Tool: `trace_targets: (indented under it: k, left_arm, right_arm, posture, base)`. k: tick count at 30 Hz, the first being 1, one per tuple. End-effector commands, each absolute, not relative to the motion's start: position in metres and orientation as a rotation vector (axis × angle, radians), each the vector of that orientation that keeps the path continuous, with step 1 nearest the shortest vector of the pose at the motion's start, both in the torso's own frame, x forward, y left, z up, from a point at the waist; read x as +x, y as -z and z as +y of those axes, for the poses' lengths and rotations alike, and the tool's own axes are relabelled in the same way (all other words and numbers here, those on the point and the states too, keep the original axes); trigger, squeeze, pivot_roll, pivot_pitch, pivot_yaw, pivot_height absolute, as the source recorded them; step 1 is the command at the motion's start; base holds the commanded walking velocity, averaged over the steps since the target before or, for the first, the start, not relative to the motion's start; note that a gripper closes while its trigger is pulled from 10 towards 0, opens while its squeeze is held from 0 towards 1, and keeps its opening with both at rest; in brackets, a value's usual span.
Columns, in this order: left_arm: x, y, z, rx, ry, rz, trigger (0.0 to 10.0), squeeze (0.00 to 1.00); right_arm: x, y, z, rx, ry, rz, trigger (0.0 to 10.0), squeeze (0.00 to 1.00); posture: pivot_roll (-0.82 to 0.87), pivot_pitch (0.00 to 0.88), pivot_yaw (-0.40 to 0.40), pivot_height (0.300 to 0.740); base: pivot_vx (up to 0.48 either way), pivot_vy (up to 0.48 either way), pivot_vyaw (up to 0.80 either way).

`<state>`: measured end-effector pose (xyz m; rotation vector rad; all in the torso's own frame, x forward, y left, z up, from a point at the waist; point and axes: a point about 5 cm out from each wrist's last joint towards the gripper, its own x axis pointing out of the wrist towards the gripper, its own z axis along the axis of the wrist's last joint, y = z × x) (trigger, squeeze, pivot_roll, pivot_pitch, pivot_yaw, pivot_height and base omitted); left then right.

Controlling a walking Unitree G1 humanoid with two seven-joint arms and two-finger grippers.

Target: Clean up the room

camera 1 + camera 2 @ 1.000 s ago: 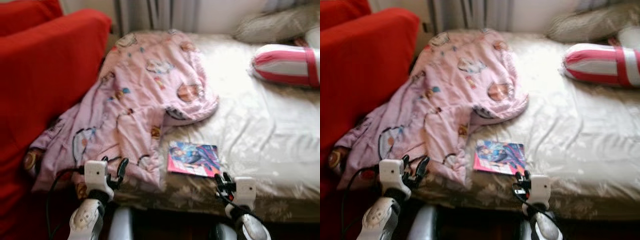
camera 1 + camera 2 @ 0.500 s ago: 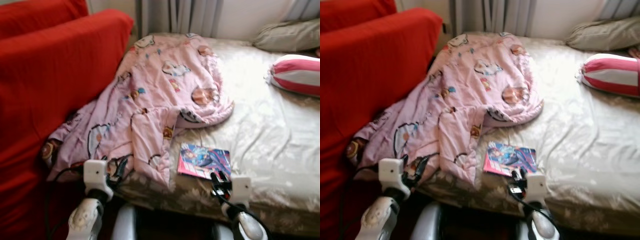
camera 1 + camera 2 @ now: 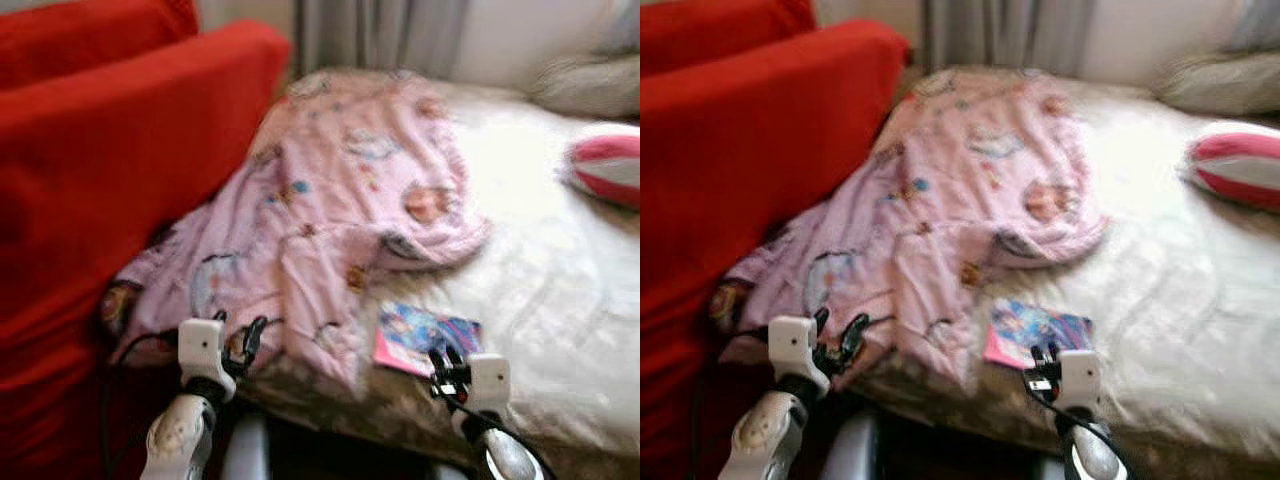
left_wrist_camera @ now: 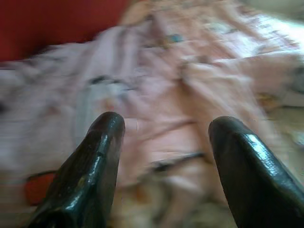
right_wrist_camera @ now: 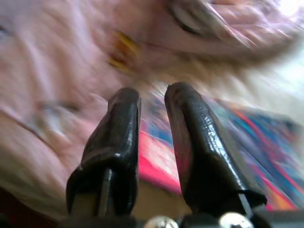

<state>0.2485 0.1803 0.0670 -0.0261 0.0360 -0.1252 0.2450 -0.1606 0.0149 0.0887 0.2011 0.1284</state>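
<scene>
A pink cartoon-print blanket (image 3: 350, 200) lies crumpled over the left half of the bed (image 3: 560, 270), its lower end hanging off the near edge. A colourful book (image 3: 425, 338) rests flat on the beige sheet beside the blanket's hem. My left gripper (image 3: 238, 338) is held low at the blanket's near edge, open, and pink fabric lies beyond its fingertips in the left wrist view (image 4: 166, 126). My right gripper (image 3: 446, 362) sits just short of the book, shut and empty. The book's pink and blue cover (image 5: 247, 133) lies right behind its fingers.
A red sofa (image 3: 100, 170) stands tight against the bed's left side. A red-and-white striped pillow (image 3: 610, 165) and a beige pillow (image 3: 590, 85) lie at the far right. Grey curtains (image 3: 380, 35) hang behind the bed. The views are blurred.
The whole picture has shifted right and blurred, so the camera has moved leftward. Both grippers have moved; the blanket and book lie as before.
</scene>
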Motion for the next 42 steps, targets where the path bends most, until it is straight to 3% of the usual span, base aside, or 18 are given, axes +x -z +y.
trace_targets:
  k: [1, 13, 18, 24, 32, 42]
  left_arm:
    - [0.251, -0.07, 0.172, -0.05, 0.144, 0.025, 10.0, 0.0]
    - [0.251, -0.071, 0.172, -0.046, 0.14, 0.018, 10.0, 0.0]
    - [0.25, -0.07, 0.173, -0.041, 0.139, 0.022, 10.0, 0.0]
    - [0.251, -0.07, 0.172, -0.013, 0.153, 0.025, 10.0, 0.0]
    - [0.251, -0.069, 0.172, -0.022, 0.149, 0.029, 10.0, 0.0]
    - [0.25, -0.067, 0.174, -0.02, 0.143, 0.036, 10.0, 0.0]
  right_arm:
    - [0.239, -0.011, -0.172, 0.083, -0.088, 0.221, 10.0, 0.0]
    - [0.247, -0.012, -0.175, 0.083, -0.062, 0.219, 10.0, 0.0]
    - [0.249, -0.012, -0.2, 0.067, 0.14, 0.223, 10.0, 0.0]
    - [0.244, -0.01, -0.208, 0.095, 0.169, 0.221, 10.0, 0.0]
    - [0.242, -0.006, -0.204, 0.113, 0.174, 0.233, 10.0, 0.0]
    - [0.246, -0.009, -0.197, 0.113, 0.155, 0.213, 10.0, 0.0]
  posture:
    - [0.07, 0.079, -0.033, 0.596]
    - [0.07, 0.092, -0.031, 0.596]
    - [0.07, 0.096, -0.026, 0.596]
    - [0.07, 0.096, -0.026, 0.596]
    - [0.07, 0.095, -0.028, 0.596]
    - [0.08, 0.095, -0.026, 0.596]
  base:
    - [0.307, 0.0, 0.0]
    - [0.152, 0.0, 0.0]
    - [0.0, 0.0, 0.0]
    - [0.0, -0.074, 0.0]
    - [0.0, -0.441, -0.39]
    - [0.0, 0.0, -0.2]
